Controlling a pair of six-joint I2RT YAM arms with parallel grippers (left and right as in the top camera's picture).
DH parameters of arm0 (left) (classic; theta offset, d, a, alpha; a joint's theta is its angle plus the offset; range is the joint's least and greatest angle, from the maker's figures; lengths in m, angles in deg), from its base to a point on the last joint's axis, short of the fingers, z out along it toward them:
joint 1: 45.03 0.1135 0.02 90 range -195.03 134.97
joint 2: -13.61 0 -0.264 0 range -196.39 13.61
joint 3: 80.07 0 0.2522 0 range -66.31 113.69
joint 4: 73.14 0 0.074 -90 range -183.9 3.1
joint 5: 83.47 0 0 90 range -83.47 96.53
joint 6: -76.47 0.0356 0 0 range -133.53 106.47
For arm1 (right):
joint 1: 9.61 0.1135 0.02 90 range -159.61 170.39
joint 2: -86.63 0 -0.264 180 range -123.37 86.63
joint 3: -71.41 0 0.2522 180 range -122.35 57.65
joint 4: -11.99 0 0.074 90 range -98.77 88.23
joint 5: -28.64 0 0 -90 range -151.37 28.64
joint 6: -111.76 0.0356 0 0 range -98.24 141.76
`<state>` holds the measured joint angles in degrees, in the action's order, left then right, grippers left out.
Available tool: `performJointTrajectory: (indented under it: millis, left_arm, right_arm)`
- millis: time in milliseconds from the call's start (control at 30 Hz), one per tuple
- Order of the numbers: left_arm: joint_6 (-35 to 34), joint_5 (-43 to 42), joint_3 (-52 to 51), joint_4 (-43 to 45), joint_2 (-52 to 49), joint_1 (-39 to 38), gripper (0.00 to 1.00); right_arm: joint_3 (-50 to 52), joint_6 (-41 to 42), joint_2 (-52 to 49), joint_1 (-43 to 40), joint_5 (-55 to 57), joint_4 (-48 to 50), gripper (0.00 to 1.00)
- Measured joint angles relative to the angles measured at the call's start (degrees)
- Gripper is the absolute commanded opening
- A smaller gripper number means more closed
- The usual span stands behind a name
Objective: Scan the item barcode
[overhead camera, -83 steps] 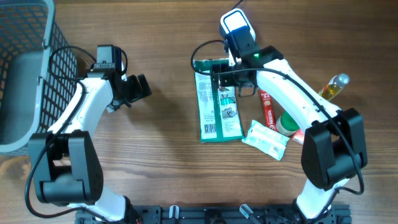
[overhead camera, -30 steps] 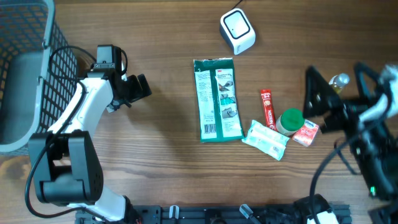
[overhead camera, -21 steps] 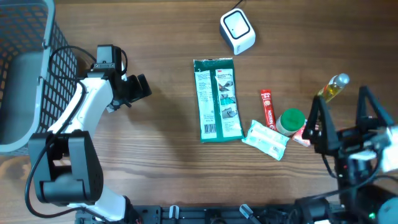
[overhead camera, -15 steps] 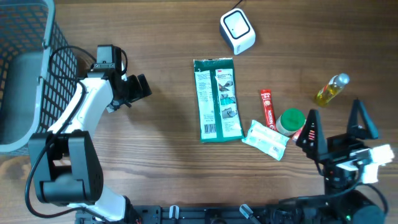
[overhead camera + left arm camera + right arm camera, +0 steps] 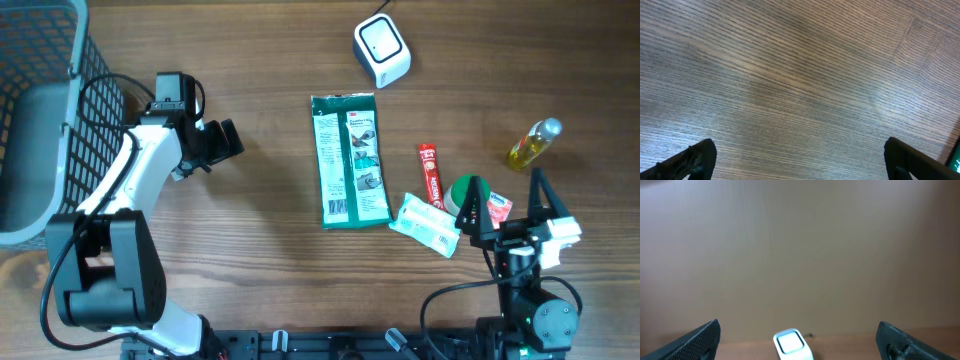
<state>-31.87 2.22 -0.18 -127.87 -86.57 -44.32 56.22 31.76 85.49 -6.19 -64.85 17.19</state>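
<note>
Green packet lies well left of right gripper.

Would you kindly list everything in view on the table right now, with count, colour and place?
basket: one, grey, far left edge
scanner: one, white, top centre
flat package: one, green, middle of the table
tube: one, red, right of the package
sachet: one, white and green, below the tube
jar: one, green lid, right of the tube, partly hidden by a finger
small packet: one, red, beside the jar
bottle: one, yellow, far right
table: one, brown wood
left gripper: black, open, empty, right of the basket
right gripper: black, open, empty, by the jar
</note>
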Motion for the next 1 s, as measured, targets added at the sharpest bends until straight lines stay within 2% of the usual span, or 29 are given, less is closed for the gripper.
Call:
performJointTrajectory:
  millis: [167, 300, 1000]
  left_arm:
    - [0.0, 0.0, 0.0, 0.0, 0.0, 0.0, 1.0]
    - [0.0, 0.0, 0.0, 0.0, 0.0, 0.0, 1.0]
    - [0.0, 0.0, 0.0, 0.0, 0.0, 0.0, 1.0]
  right_arm:
    - [1.0, -5.6, 0.2, -0.2, -2.0, -9.4, 1.0]
    - [1.1, -7.1, 0.3, -0.2, -2.4, -18.6, 1.0]
    - [1.1, -7.8, 0.3, -0.2, -2.5, -18.8, 0.99]
